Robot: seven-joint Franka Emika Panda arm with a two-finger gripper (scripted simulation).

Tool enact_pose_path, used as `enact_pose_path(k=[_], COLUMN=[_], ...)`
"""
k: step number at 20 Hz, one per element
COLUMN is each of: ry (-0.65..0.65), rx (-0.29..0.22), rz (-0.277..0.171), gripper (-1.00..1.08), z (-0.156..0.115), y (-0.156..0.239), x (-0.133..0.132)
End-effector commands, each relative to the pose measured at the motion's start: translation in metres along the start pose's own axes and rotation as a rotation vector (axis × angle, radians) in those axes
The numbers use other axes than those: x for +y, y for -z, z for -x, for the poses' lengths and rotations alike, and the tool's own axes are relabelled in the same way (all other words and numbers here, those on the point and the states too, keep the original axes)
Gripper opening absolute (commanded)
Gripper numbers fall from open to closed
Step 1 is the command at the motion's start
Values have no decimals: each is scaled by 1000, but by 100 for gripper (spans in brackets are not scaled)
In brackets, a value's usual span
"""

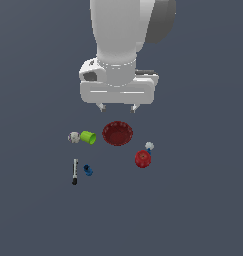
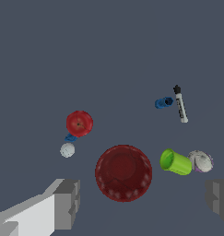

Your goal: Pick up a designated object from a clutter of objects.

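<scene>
Gripper (image 1: 117, 107) high above the clutter, its 2 fingers (image 2: 67, 203) spread wide, holding nothing.

Below them sits the dark red ribbed bowl (image 1: 117, 133); beyond it, well apart, the dark-blue bolt-like piece (image 1: 88, 170) lies free on the floor — just beside the black-and-white stick (image 1: 75, 171), near the lime green cup (image 1: 88, 137).

The exterior view faced me from in front, far off; my wrist view looked down closer. Both shared the red bowl (image 1: 117, 133) (image 2: 123, 173).
</scene>
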State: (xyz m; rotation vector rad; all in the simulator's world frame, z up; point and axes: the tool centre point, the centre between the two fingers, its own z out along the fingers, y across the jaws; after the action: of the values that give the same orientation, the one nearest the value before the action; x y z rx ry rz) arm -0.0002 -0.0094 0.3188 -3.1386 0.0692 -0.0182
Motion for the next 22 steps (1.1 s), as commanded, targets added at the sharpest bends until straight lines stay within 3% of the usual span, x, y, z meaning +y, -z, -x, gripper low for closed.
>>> enact_pose_path(k=[1, 11, 22], ry=[0, 49, -13], rx=[0, -34, -32], rz=[0, 18, 10], gripper=[100, 100, 100], z=[0, 5, -8], y=[0, -12, -26], x=[0, -1, 7])
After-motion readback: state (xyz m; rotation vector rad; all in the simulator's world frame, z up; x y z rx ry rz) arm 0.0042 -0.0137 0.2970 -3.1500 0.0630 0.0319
